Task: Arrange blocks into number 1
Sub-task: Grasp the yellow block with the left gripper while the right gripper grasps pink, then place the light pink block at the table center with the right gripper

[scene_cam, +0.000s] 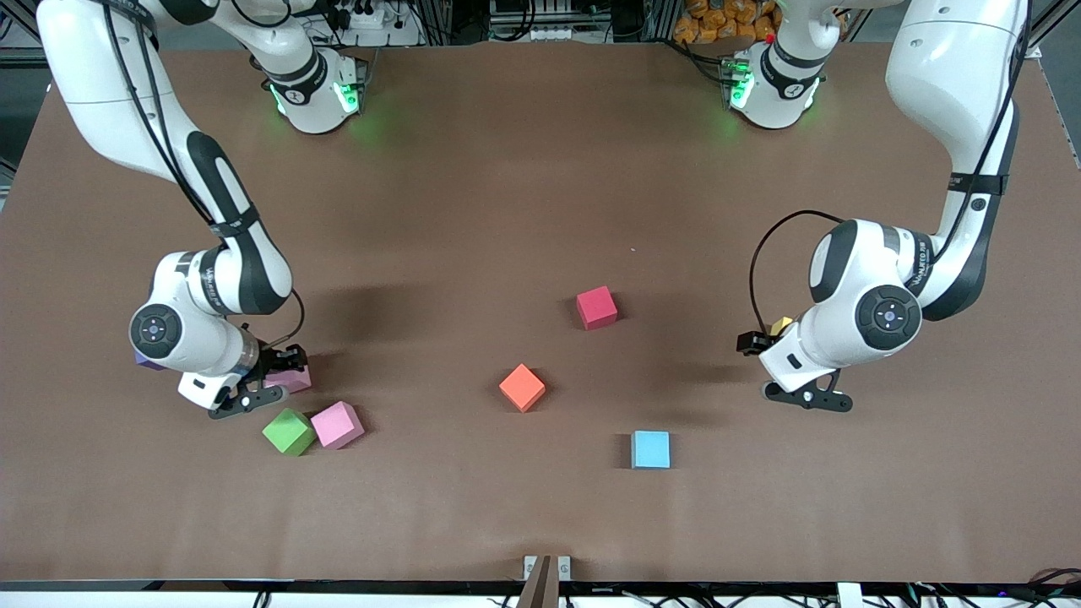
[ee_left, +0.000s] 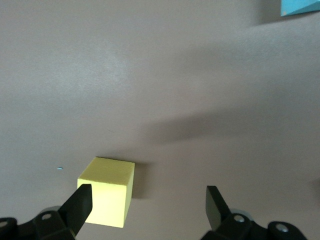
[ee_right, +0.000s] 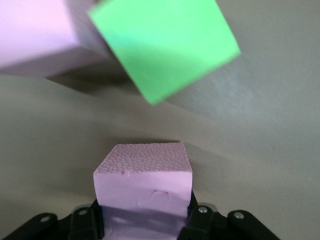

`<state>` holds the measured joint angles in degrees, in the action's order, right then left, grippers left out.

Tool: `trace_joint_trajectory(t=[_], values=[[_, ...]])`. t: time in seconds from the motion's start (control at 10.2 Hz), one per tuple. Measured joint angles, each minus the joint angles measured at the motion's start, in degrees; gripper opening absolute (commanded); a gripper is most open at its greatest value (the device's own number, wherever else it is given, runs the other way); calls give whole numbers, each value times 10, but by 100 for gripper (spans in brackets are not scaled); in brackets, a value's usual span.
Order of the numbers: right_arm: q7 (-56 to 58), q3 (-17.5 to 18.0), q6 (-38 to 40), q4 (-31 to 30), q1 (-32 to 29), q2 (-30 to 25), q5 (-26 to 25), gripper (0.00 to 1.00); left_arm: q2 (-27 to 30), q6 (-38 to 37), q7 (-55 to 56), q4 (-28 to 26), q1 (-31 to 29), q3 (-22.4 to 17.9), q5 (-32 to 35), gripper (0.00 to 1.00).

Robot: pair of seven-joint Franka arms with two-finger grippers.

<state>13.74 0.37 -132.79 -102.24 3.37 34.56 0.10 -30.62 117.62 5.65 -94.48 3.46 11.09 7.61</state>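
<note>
My right gripper [scene_cam: 283, 365] is closing on a pink cube [ee_right: 143, 185], low at the table toward the right arm's end. Just nearer the front camera lie a green cube [scene_cam: 289, 431] and the second pink cube [scene_cam: 337, 424], touching each other; the right wrist view shows the green cube [ee_right: 162, 45] and that pink cube [ee_right: 35, 30] too. The red cube [scene_cam: 596, 306] sits mid-table. My left gripper [scene_cam: 754, 341] is open and well above the yellow cube [scene_cam: 781, 324]. In the left wrist view the yellow cube [ee_left: 106, 191] lies by one finger [ee_left: 80, 206], off-centre between the jaws.
An orange cube [scene_cam: 522, 387] and a light blue cube [scene_cam: 651, 449] lie mid-table, nearer the front camera than the red one. A purple cube [scene_cam: 145, 363] peeks out under the right arm's wrist. The brown table [scene_cam: 473, 211] spreads wide between the arms.
</note>
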Motion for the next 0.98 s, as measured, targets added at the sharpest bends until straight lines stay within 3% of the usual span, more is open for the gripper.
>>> trace_joint_trajectory(t=[0.39, 0.78, 0.98], values=[[-193, 6, 155, 15, 103, -81, 2, 0, -1, 0, -15, -14, -4, 0, 16, 100], [-439, 13, 163, 8, 267, -85, 11, 0, -16, 0, -19, -29, -20, -2, 50, 100], [-504, 23, 162, 8, 317, -85, 50, 0, -27, 1, -34, -32, -21, -1, 54, 100]])
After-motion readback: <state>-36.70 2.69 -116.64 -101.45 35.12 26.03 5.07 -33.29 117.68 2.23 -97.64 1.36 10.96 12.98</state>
